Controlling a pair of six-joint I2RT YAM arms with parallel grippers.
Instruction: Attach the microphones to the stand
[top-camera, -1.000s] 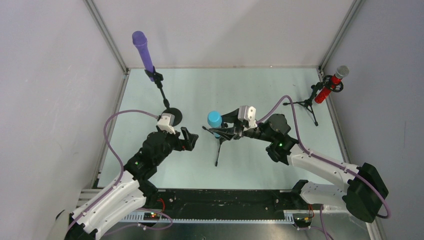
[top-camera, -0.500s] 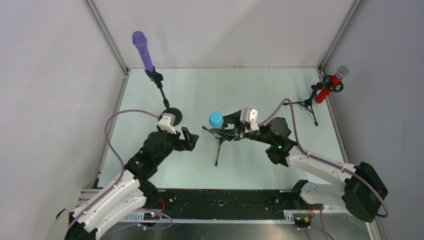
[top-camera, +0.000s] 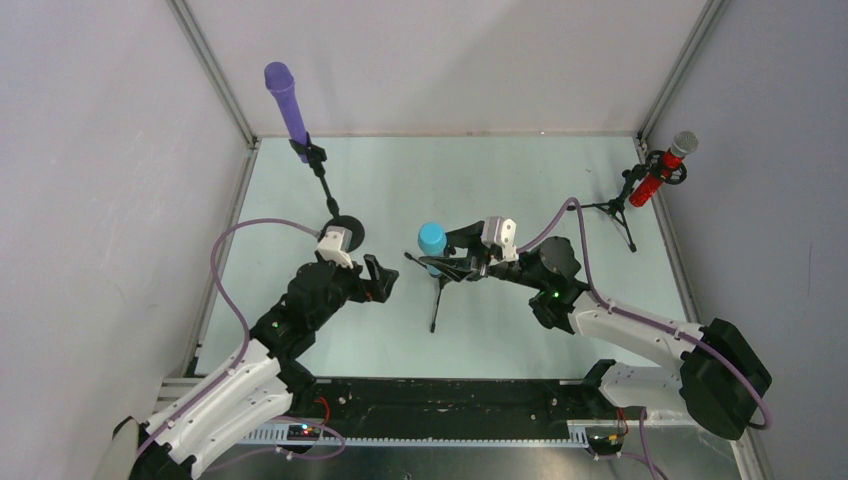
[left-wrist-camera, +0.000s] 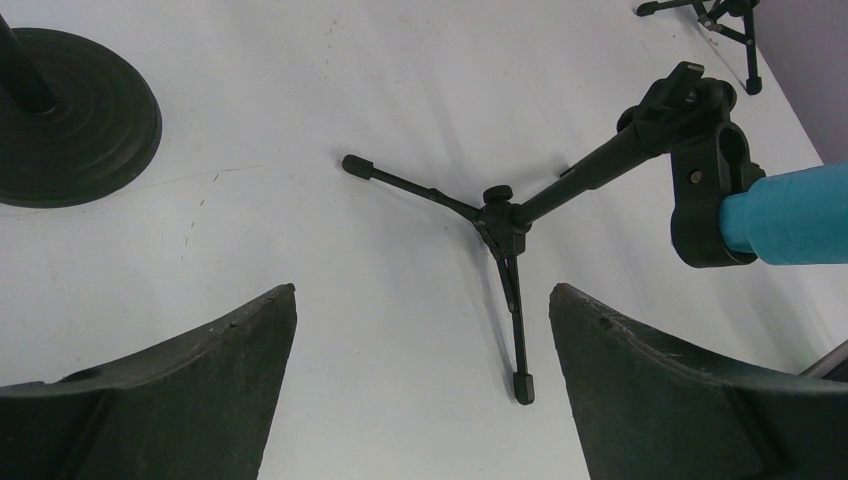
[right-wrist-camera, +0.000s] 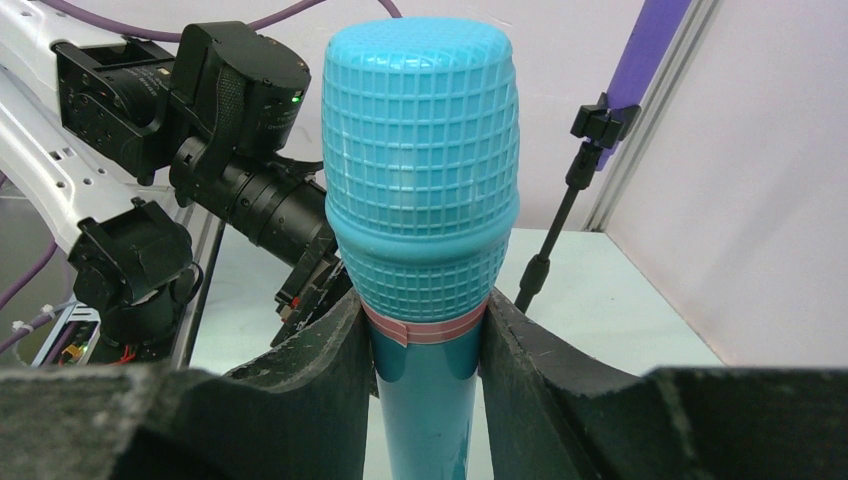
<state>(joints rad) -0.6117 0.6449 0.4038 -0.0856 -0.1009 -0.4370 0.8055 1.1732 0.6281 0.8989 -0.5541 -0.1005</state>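
The teal microphone (top-camera: 432, 239) is at the table's middle. Its handle sits in the black clip (left-wrist-camera: 708, 200) of a small tripod stand (top-camera: 437, 292). My right gripper (top-camera: 468, 262) is shut on the microphone's neck just below the head, as the right wrist view (right-wrist-camera: 420, 170) shows close up. My left gripper (top-camera: 378, 279) is open and empty, low over the table left of the tripod (left-wrist-camera: 500, 215). The purple microphone (top-camera: 284, 101) stands in a round-base stand (top-camera: 345, 228) at the back left. The red microphone (top-camera: 660, 176) sits in a tripod stand (top-camera: 618, 207) at the back right.
The round stand's base (left-wrist-camera: 72, 112) lies just beyond my left gripper (left-wrist-camera: 422, 292). White walls with metal frame posts (top-camera: 212, 75) close the table on three sides. My left arm (right-wrist-camera: 215, 110) shows behind the teal microphone in the right wrist view.
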